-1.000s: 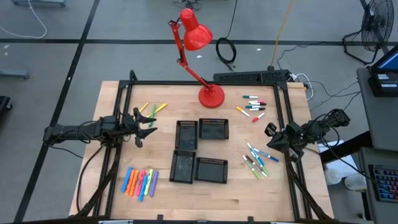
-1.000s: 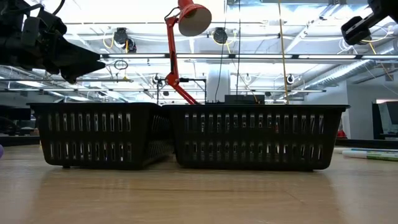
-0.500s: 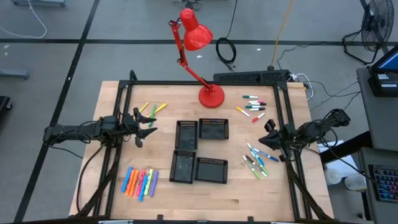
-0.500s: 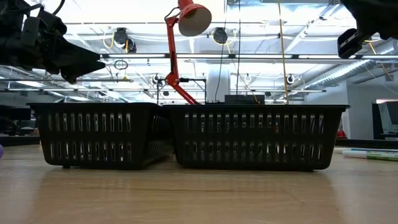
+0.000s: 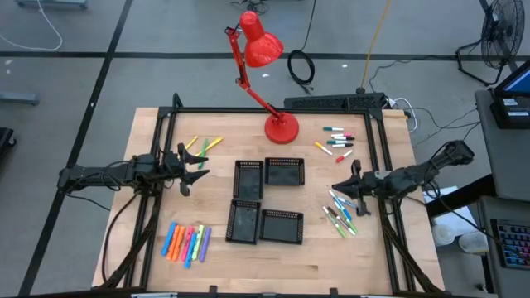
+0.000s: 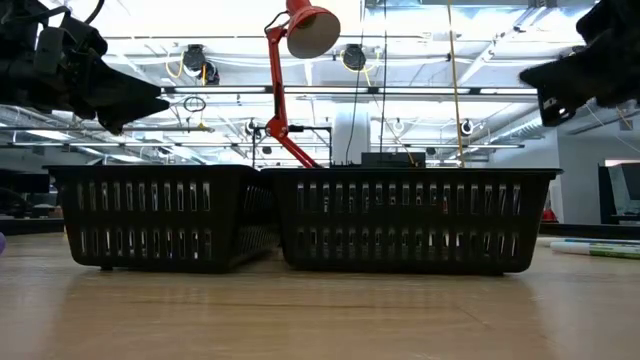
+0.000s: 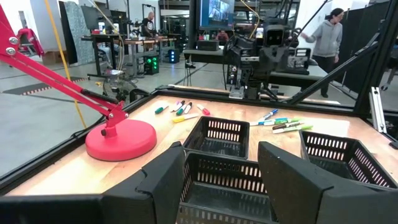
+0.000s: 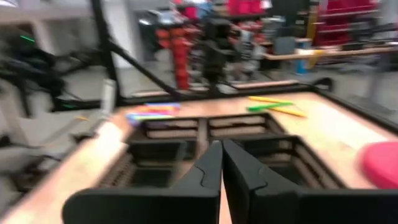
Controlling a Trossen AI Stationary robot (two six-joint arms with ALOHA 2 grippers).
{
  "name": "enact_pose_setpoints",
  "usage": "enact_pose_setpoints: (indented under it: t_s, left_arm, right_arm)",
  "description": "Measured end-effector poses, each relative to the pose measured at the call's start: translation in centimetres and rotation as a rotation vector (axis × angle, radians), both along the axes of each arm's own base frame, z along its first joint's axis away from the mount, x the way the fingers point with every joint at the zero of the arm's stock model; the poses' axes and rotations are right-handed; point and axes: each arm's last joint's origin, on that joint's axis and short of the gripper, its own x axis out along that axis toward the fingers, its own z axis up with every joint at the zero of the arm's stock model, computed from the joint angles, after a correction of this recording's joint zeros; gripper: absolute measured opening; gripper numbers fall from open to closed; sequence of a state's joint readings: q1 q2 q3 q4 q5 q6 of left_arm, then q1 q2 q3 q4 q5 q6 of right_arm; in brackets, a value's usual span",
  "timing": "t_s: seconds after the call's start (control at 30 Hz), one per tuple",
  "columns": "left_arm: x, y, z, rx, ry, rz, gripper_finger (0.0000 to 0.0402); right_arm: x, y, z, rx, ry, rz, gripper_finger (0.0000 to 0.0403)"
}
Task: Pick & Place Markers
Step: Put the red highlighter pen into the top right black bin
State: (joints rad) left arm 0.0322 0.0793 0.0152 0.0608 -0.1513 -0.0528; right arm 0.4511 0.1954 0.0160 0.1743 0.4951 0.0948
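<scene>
We see the right tool pinched shut, empty, above the markers right of the trays; left tool half open, empty; we'd grip these light, stiff, slippery pens mid-barrel

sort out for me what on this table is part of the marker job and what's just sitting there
Part of the job:
- neon markers
- yellow-green markers
- capped white markers
- blue-green markers
- black mesh trays, likely the drop spot

Just lying about:
- red desk lamp
</scene>
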Motion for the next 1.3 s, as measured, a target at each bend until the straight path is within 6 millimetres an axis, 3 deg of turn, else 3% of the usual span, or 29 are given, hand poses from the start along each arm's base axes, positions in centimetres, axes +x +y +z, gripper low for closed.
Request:
enact_pose_setpoints:
  t_s: [0.1, 0.23, 0.37, 0.5, 0.63, 0.77, 0.93, 1.03, 1.13, 1.3]
  left_arm:
    - [0.0, 0.0, 0.0, 0.0, 0.0, 0.0, 0.0209]
    - [0.0, 0.0, 0.0, 0.0, 0.0, 0.0, 0.0209]
    - [0.0, 0.0, 0.0, 0.0, 0.0, 0.0, 0.0209]
    - [0.0, 0.0, 0.0, 0.0, 0.0, 0.0, 0.0209]
    - [0.0, 0.0, 0.0, 0.0, 0.004, 0.0, 0.0209]
    - [0.0, 0.0, 0.0, 0.0, 0.006, 0.002, 0.0209]
    - [0.0, 0.0, 0.0, 0.0, 0.005, 0.004, 0.0209]
    - [0.0, 0.0, -0.1, 0.0, 0.006, 0.005, 0.0209]
    - [0.0, 0.0, -0.1, 0.0, 0.006, 0.005, 0.0209]
    - [0.0, 0.0, 0.0, 0.0, 0.005, 0.005, 0.0209]
  right_arm:
    - [0.3, -0.2, -0.3, -0.026, 0.034, -0.102, 0.0002]
    - [0.6, -0.9, 0.4, -0.109, -0.002, -0.361, 0.0027]
    - [1.2, -1.5, 1.3, -0.24, 0.037, -0.493, 0.0087]
    - [2.5, -1.9, 5.0, -0.209, 0.044, -0.69, 0.016]
    - [4.0, -1.7, 5.3, -0.15, 0.139, -0.85, 0.0204]
    - [5.7, -2.2, 5.9, -0.162, 0.252, -0.894, 0.0206]
    - [7.5, -3.7, 5.1, 0.052, 0.48, -0.644, 0.019]
    - [7.8, -4.9, 3.7, 0.104, 0.625, -0.589, 0.0186]
    - [7.2, -6.1, 2.4, 0.191, 0.746, -0.663, 0.0186]
    - [4.6, -7.6, 1.0, 0.382, 0.92, -0.935, 0.018]
